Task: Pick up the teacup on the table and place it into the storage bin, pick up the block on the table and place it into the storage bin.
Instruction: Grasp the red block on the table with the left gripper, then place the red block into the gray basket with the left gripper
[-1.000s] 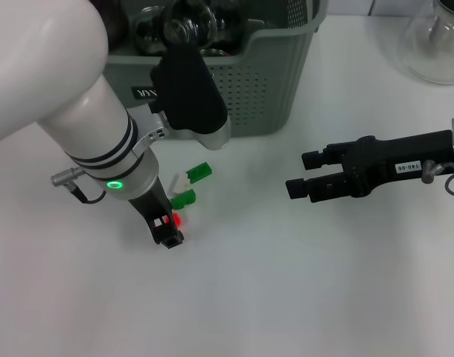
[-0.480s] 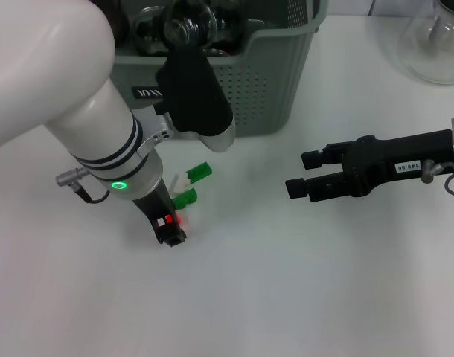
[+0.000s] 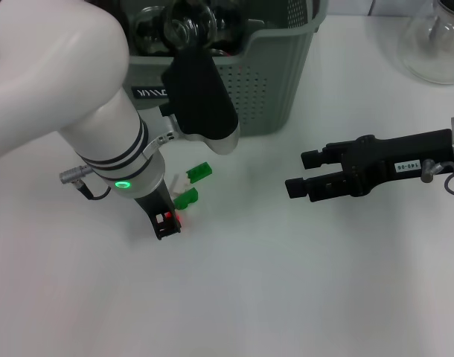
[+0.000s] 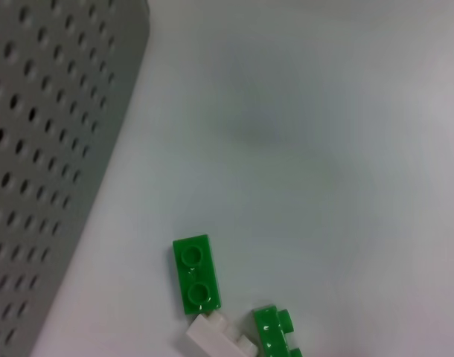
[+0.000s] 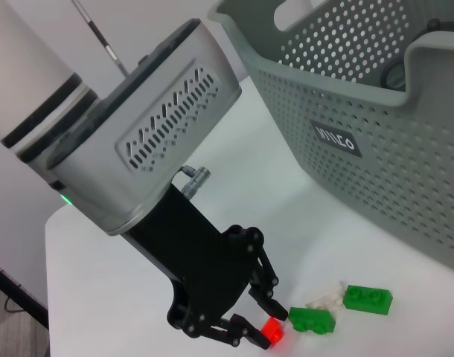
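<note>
Since a second ago the left gripper is creeping back toward the storage bin, and its jaws are now closing around the red block, not quite pinching it yet. The green block is sitting just beside the fingertips with a white piece touching it, so I'm guessing the fingers might bump those or squirt the red one out sideways. The right gripper is hanging well apart, fingers spread.
</note>
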You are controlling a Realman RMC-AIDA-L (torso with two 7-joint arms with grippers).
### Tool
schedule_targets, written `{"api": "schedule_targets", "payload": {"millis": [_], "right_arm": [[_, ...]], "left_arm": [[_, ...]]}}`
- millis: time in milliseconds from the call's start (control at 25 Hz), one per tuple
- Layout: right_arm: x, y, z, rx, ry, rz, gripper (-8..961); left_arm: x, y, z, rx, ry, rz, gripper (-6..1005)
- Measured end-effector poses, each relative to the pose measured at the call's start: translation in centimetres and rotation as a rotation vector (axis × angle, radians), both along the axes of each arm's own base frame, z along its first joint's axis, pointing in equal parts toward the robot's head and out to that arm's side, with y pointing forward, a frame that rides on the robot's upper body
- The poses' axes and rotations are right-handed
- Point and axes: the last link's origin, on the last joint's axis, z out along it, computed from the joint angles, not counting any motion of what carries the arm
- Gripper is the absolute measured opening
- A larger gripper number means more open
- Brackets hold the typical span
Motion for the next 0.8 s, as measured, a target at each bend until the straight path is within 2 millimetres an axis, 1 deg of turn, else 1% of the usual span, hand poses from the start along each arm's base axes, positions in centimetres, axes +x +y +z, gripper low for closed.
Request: {"api": "schedule_targets", "payload": {"millis": [200, 400, 640, 720, 800], "right_arm": [[0.00, 0.00, 0.01, 0.001, 0.001, -0.001, 856], [0.00, 0.02, 0.03, 0.002, 0.002, -0.001, 856], [0.00, 0.03, 0.03, 0.003, 0.002, -0.001, 856], [-0.01, 0.03, 0.03, 0.003, 0.002, 0.000, 856], [0.00, 0.03, 0.04, 0.003, 0.002, 0.000, 856]], "left_arm": [[0.07, -0.09, -0.14, -0.004, 0.011, -0.014, 252], [0.24, -0.03, -0.09, -0.001, 0.009, -0.019, 258], [0.21, -0.12, -0.03, -0.006, 0.013, -0.013, 203], [0.30, -0.16, 0.11, -0.004, 0.011, -0.013, 200], [0.59, -0.36, 0.82, 0.017, -0.004, -0.004, 197]]}}
